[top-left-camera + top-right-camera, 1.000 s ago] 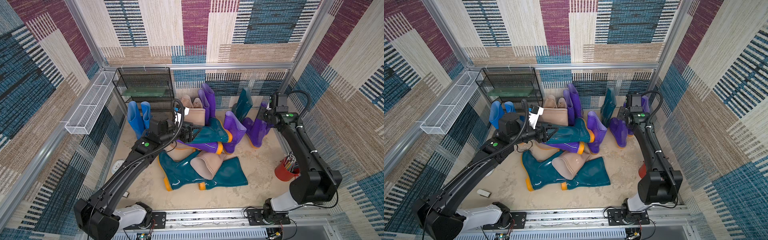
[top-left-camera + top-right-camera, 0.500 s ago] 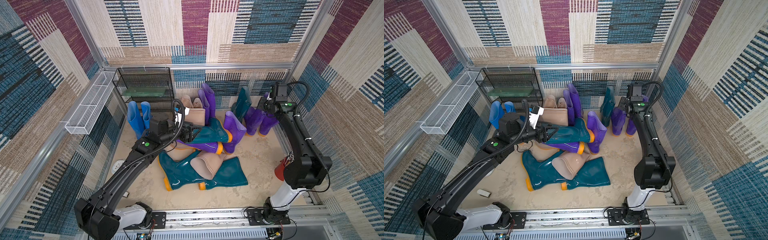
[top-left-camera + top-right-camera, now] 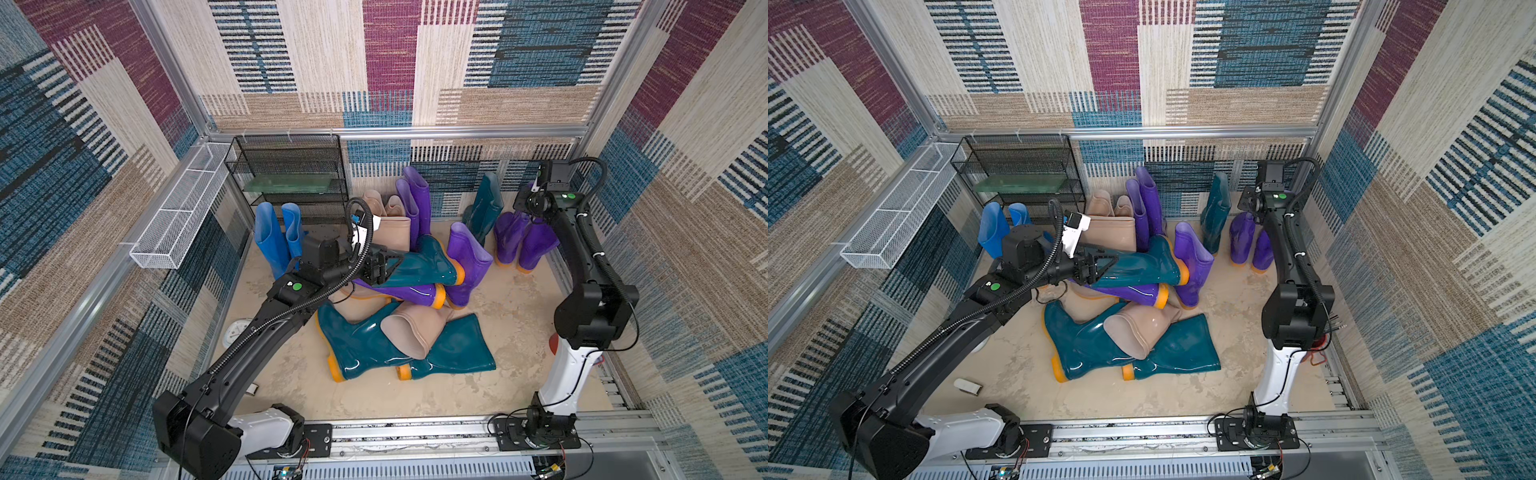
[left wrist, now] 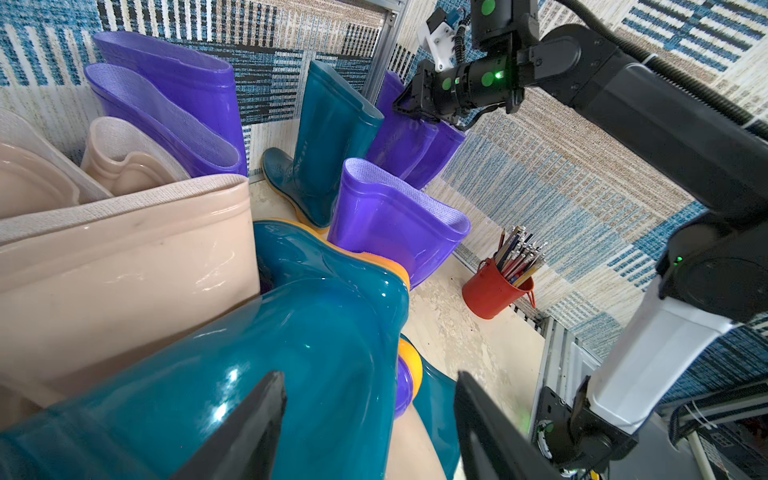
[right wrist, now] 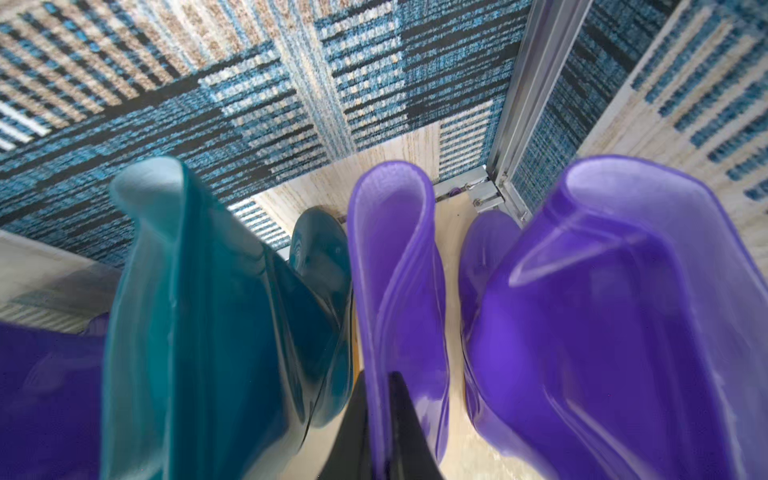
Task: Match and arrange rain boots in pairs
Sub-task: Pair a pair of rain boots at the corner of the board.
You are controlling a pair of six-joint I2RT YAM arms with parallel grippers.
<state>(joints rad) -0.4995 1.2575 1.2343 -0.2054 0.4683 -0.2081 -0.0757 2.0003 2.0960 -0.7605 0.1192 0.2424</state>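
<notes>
A walled robot cell is seen from above, with rain boots [image 3: 365,345] gathered on a beige tabletop [image 3: 519,332]. At the back right corner, the rim of an upright purple boot [image 5: 395,291] is pinched by the closed right claw [image 5: 379,376]. A second purple boot [image 5: 623,332] stands just beside it, and an upright teal boot [image 5: 208,332] stands on its other side. In the middle, a lying teal boot [image 3: 424,266] is stacked on top of the others. The left claw [image 4: 370,374] is held at its shaft with fingers apart; whether the boot is gripped cannot be told. Two blue boots [image 3: 268,241] stand by a black mesh rack [image 3: 291,166].
</notes>
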